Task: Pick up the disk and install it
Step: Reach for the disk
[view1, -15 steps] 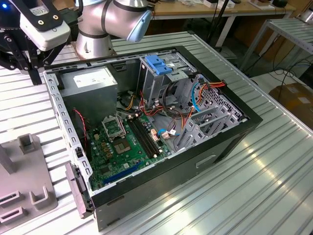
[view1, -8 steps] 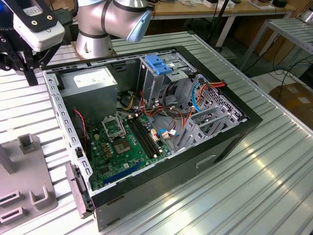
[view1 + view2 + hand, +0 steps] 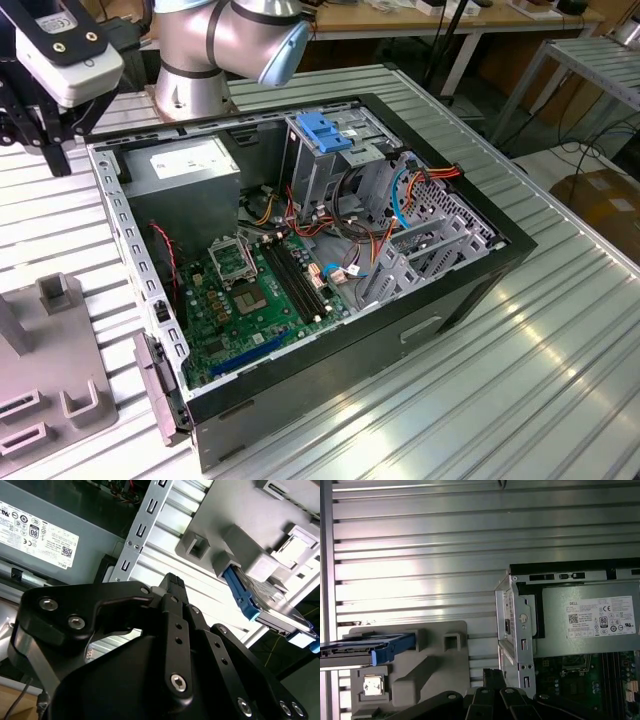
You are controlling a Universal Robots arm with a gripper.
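The disk point(image 3: 270, 607), grey metal framed by a light-blue carrier rail, stands on edge in a slot of a grey holder block point(image 3: 235, 525) on the slatted table. In the first wrist view the disk point(image 3: 365, 647) sits at the holder's point(image 3: 435, 655) outer end. My gripper point(image 3: 172, 581) hangs above the table between the holder and the open computer case, apart from the disk. Its black fingertips meet with nothing between them, and the first wrist view shows the same closed tip of the gripper point(image 3: 492, 672). In the exterior view the gripper point(image 3: 55, 150) is at the far left, beside the case's corner.
The open computer case point(image 3: 470, 290) lies on the table, with the motherboard point(image 3: 260, 290) exposed. A metal drive cage topped by a blue bracket point(image 3: 325, 130) stands at its back. The grey power-supply box point(image 3: 190, 165) fills the corner nearest my gripper. Red and blue cables run inside.
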